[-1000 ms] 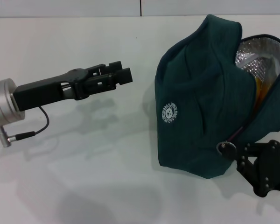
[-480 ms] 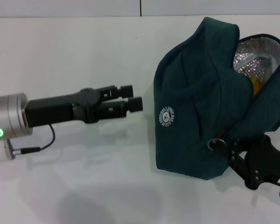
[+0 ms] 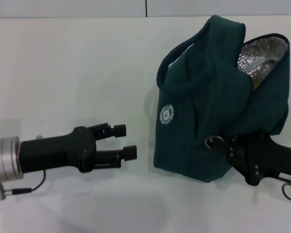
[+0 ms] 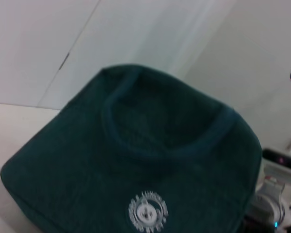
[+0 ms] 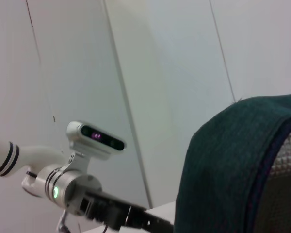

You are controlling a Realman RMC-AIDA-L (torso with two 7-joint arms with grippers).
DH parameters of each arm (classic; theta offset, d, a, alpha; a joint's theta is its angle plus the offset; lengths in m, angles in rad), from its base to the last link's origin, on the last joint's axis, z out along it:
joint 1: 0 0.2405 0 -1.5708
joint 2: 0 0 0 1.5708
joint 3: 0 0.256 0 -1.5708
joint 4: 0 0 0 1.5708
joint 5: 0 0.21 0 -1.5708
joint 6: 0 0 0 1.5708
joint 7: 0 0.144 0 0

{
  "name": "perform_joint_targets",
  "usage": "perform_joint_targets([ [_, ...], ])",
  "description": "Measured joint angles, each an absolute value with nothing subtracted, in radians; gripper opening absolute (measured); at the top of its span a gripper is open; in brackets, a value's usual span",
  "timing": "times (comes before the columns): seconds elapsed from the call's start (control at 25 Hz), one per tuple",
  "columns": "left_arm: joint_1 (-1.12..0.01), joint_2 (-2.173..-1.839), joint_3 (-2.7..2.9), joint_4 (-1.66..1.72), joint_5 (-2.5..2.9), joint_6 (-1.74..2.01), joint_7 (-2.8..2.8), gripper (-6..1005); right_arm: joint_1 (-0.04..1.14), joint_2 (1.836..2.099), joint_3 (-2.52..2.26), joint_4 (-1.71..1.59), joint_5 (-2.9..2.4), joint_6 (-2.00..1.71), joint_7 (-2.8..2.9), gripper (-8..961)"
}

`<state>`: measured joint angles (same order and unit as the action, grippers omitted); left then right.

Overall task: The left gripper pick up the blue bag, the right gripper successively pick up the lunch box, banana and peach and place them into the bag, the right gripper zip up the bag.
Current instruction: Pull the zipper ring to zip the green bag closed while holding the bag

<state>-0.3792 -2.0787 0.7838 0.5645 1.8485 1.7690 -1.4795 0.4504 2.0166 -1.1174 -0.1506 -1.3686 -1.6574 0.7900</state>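
The blue bag stands on the white table at the right, its handle up and a round white logo on its side. Its top is partly open and shows silver lining with a bit of yellow inside. The lunch box and peach are hidden. My right gripper is at the bag's lower front, shut on the zipper pull, whose ring sticks out at its tip. My left gripper is open and empty, left of the bag and apart from it. The bag fills the left wrist view.
The right wrist view shows the bag's edge and, beyond it, my left arm. The table's far edge meets a white wall.
My left gripper has moved back from the bag, toward me. My right gripper has moved left with the zipper ring. The bag has shifted left.
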Motion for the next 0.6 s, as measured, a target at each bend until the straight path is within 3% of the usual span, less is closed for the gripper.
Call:
perform_joint_targets([
  [0.6,-0.391,-2.092,0.781,0.369,1.793,1.584,-1.17,884,0.548,2.018,-1.14,-0.179,-1.367,-1.606,0.887,10],
])
